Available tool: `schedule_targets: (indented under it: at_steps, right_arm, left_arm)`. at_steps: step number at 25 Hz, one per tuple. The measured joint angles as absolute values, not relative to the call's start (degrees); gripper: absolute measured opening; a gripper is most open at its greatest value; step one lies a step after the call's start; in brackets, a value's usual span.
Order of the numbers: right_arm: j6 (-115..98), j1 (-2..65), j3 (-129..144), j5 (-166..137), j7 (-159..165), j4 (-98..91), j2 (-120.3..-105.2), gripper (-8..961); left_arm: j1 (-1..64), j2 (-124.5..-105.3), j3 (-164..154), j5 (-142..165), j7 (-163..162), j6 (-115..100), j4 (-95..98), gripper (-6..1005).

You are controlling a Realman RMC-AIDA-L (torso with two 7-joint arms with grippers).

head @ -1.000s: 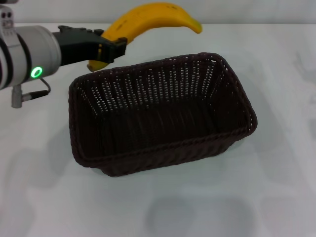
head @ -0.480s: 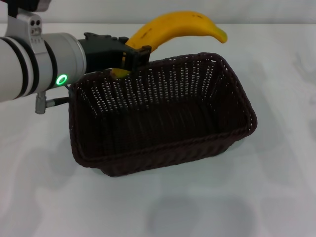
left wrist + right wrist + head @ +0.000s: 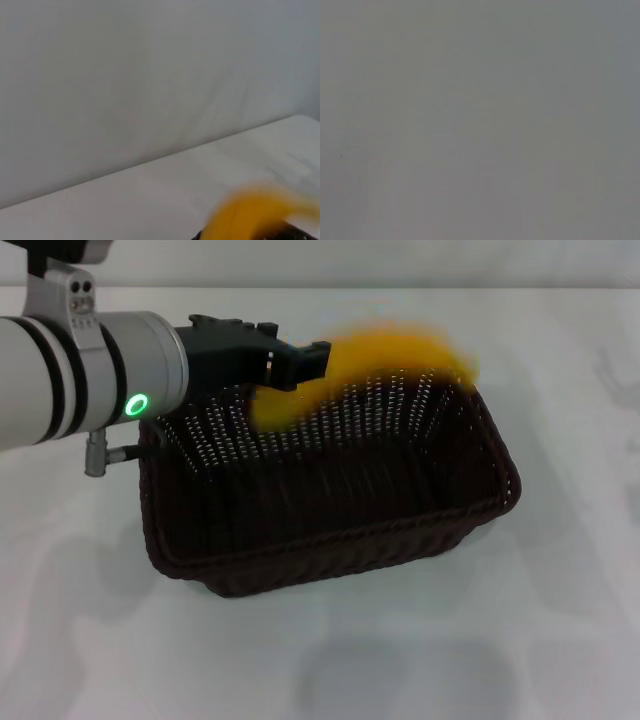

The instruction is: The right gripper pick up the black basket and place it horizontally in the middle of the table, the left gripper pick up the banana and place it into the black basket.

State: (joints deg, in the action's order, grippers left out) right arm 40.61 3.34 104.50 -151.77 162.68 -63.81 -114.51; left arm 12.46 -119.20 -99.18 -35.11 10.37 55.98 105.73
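The basket (image 3: 330, 475) is already set on the table (image 3: 560, 640), lying lengthwise across the middle with its open top upward, so the first half of the task is judged done. The step in hand is the second: the banana (image 3: 385, 365) is being released into the basket by the left gripper (image 3: 300, 365). In the head view the banana is seen as a blurred yellow streak above the far rim of the basket, one end at the gripper and the other reaching toward the far right corner. It is falling through the air and is not yet inside. The gripper is opening and has let go of the banana's near end, though the parting itself is smeared by the blur.

In the left wrist view only the yellow blur of the banana (image 3: 250, 212) and a dark sliver of the basket's rim are shown over the pale table. The right gripper is not seen in any view; the right wrist view offers only a flat grey field, so that arm is taken to be parked away from the work.

The next move is judged to call for the banana to be left to fall into the basket and the gripper then drawn back. Nothing else is seen on the table. The one obstacle is the far rim itself, on which the banana's free end could catch as it falls.
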Motion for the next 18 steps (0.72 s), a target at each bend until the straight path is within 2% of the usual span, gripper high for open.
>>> schedule_targets:
  at_steps: [1, 10, 15, 18]
  right_arm:
    - [40.6, 3.3, 104.5, -151.8, 162.7, -63.8, -114.52, 858]
    - [40.8, 3.4, 104.7, -151.8, 162.7, -63.8, -114.51, 858]
    - [41.2, 3.8, 104.8, -151.8, 162.7, -62.9, -114.51, 857]
    - [41.3, 4.2, 104.9, -151.8, 162.7, -62.4, -114.51, 857]
  left_arm:
    - [12.4, -119.19, -99.0, -35.6, 10.3, 55.9, 105.7, 492]
    - [12.3, -119.17, -98.3, -33.8, 10.4, 55.0, 105.4, 733]
    - [10.3, -119.18, -97.1, -29.6, 10.7, 46.8, 102.8, 893]
    - [9.0, -119.18, -96.0, -27.6, 10.9, 39.8, 100.2, 890]
